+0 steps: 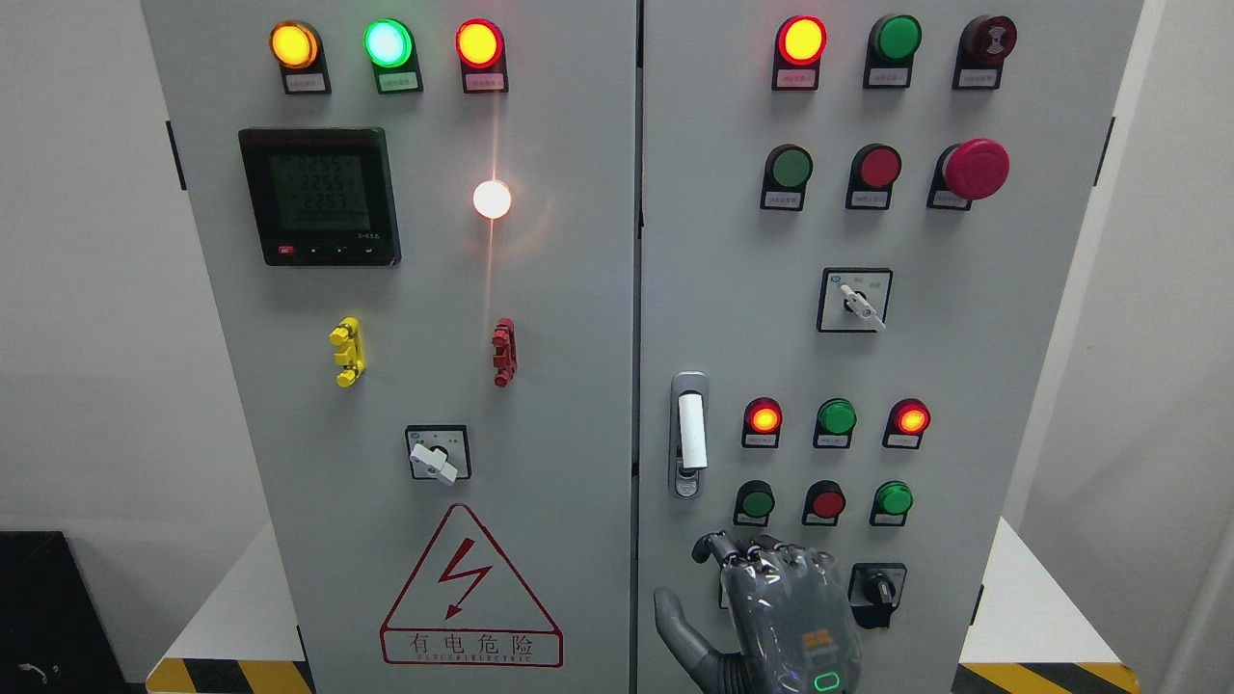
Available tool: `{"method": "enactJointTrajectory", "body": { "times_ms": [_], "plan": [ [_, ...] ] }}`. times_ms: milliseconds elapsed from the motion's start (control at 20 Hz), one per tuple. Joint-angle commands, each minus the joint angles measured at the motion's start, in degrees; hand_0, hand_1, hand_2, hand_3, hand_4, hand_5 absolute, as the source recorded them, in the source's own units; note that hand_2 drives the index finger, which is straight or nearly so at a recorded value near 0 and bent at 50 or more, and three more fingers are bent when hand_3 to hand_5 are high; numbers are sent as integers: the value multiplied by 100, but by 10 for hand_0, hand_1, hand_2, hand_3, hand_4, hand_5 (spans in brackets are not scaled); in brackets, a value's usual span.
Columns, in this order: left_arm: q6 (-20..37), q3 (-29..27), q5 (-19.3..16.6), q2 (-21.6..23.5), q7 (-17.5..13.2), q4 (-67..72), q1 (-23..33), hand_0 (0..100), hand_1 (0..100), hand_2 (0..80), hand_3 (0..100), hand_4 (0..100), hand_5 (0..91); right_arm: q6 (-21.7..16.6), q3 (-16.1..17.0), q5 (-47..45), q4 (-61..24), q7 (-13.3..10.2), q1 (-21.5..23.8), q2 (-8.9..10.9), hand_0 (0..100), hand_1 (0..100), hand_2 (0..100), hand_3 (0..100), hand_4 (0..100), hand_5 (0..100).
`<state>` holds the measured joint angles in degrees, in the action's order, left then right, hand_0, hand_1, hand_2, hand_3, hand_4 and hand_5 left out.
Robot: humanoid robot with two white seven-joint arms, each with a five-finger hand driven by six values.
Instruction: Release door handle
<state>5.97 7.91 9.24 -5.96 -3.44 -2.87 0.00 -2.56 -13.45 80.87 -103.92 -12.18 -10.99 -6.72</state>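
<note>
The door handle [691, 431] is a white upright lever in a silver plate with a keyhole below it, at the left edge of the cabinet's right door [964, 366]. My right hand [762, 588] rises from the bottom edge right of the middle, its back toward me. It hangs below the handle and does not touch it. The fingers [718, 549] are loosely bent at the top, the thumb [675, 622] sticks out to the left, and the hand holds nothing. The left arm does not show.
The right door carries several lit and unlit buttons, a red mushroom stop button [976, 169] and a rotary switch [877, 588] just right of my hand. The left door [434, 386] has a meter [319, 197], a selector switch [437, 453] and a red warning triangle [470, 593].
</note>
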Motion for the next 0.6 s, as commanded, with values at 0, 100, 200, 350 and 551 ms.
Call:
{"method": "enactJointTrajectory", "body": {
  "times_ms": [0,100,200,350,551],
  "plan": [
    [1,0,-1,-2,1,5,53,120,556,0,0,0,0,1,0,-1,-445,14,211,4,398,296,717,1000,974,1000],
    [1,0,-1,-2,1,5,53,120,556,0,0,0,0,18,0,-1,-498,23,211,-5,401,287,735,1000,984,1000],
    [1,0,-1,-2,1,5,53,120,556,0,0,0,0,45,9,-1,-498,111,185,-14,370,241,780,1000,1000,1000],
    [1,0,-1,-2,1,5,53,120,556,0,0,0,0,63,-9,16,-498,199,115,-14,335,200,796,1000,1000,1000],
    [1,0,-1,-2,1,-3,53,120,556,0,0,0,0,63,-9,25,-489,199,97,-14,302,183,872,1000,1000,1000]
  ]
}}
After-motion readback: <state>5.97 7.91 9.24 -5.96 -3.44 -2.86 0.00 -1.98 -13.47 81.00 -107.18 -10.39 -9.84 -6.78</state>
